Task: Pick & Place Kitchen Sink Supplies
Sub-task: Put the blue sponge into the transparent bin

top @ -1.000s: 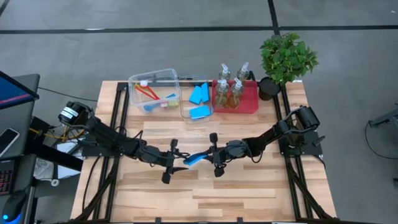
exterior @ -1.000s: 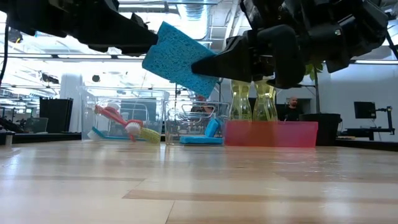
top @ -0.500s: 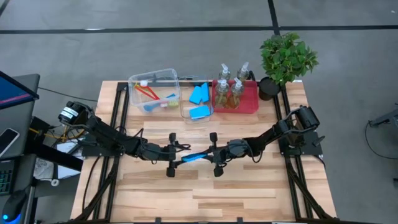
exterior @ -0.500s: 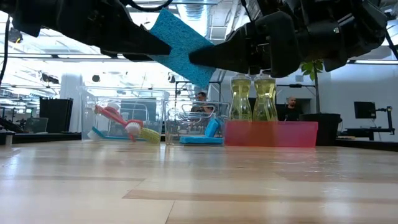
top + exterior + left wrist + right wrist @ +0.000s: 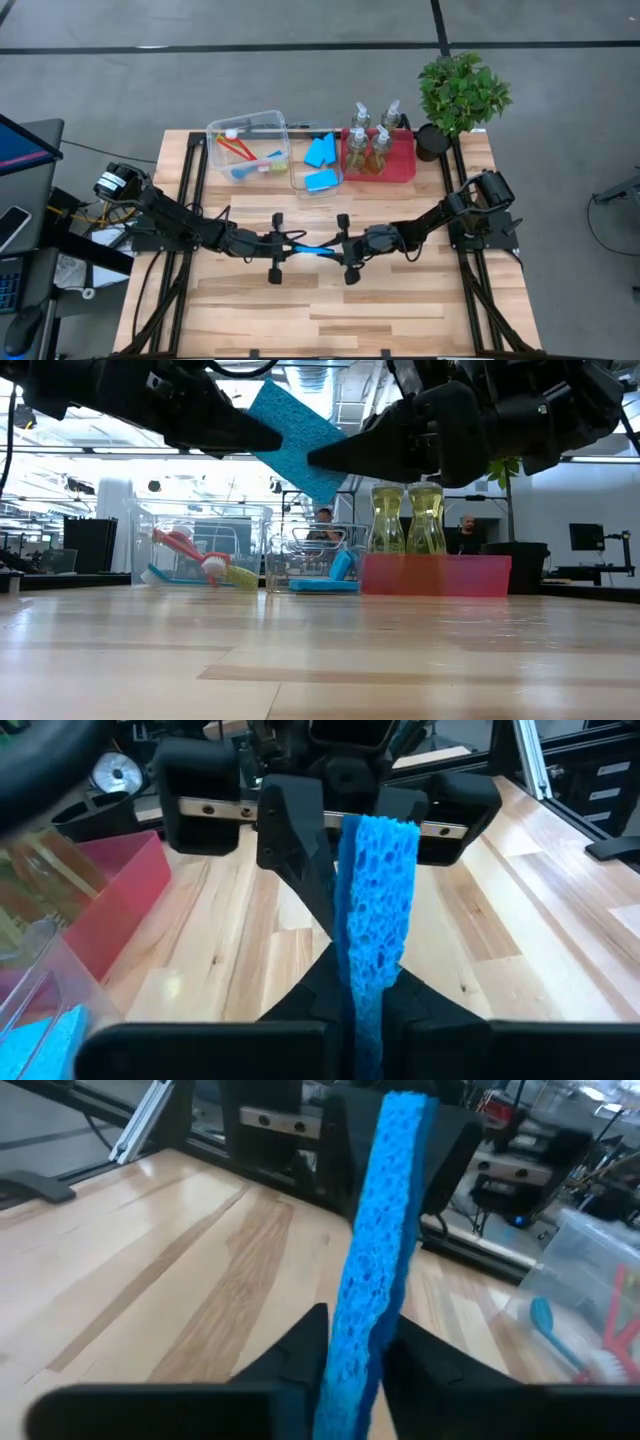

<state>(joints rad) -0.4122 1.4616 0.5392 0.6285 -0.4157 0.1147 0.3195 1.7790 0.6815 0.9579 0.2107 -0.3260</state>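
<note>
Two grippers meet over the middle of the pale wooden slatted table (image 5: 400, 300), both on one flat blue rectangular sponge (image 5: 312, 249) held edge-up above the boards; the left gripper (image 5: 290, 243) has its dark fingers clamped flat on one end of the sponge, as its wrist view shows; the right gripper (image 5: 338, 250) has the opposite end between its fingers, close against both faces, but whether they press it cannot be told; in the low view the sponge (image 5: 297, 438) tilts high in the air between the two dark arms, clear of the tabletop; farther back, along the far edge, stands a clear plastic bin (image 5: 221, 136) holding slim long-handled brushes (image 5: 246, 154) in red, green and blue; just beside it a second, narrower clear bin (image 5: 296, 182) holds three more blue sponges (image 5: 320, 151); next to that a red tray (image 5: 397, 169) carries four small clear pump bottles of yellow-green liquid (image 5: 368, 140); a potted green plant (image 5: 461, 92) sits at the far right corner.
</note>
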